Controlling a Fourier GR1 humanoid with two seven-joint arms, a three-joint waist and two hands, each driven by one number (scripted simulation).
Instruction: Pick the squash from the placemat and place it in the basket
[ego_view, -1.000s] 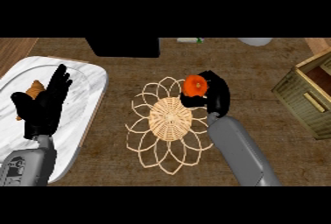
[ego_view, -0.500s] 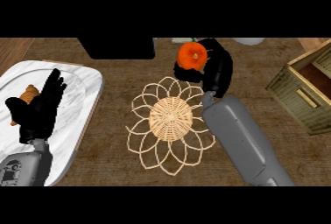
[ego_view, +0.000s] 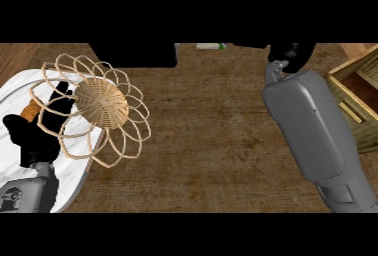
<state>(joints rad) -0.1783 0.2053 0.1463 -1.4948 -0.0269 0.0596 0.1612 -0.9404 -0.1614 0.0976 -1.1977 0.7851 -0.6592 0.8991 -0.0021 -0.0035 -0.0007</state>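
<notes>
Right arm (ego_view: 317, 125) stretches long up the right side of the view, grey forearm filling that edge, and the right hand (ego_view: 294, 54) sits at the very top, a black shape cut by the upper border. Whether its fingers are curled round anything I cannot tell from here; only a dark lump shows. The squash is nowhere to be seen in this view, so its place cannot be told. Over on the left, the woven placemat (ego_view: 100, 104), tan disc in the middle with looping wire petals all round, lies partly over the white plate (ego_view: 18, 95) and partly over the brown wooden surface (ego_view: 214, 150). The left hand (ego_view: 37, 135) rests near the left edge, open, fingers (ego_view: 60, 100) straight and pointing up, showing behind the placemat's loops, above the plate. A small orange-brown bit (ego_view: 29, 111) peeks out beside that hand; what it is, hard to say. At the right edge, a wooden slatted basket (ego_view: 358, 102) sits just beside the right forearm. A big black object (ego_view: 136, 54) lies along the top.
</notes>
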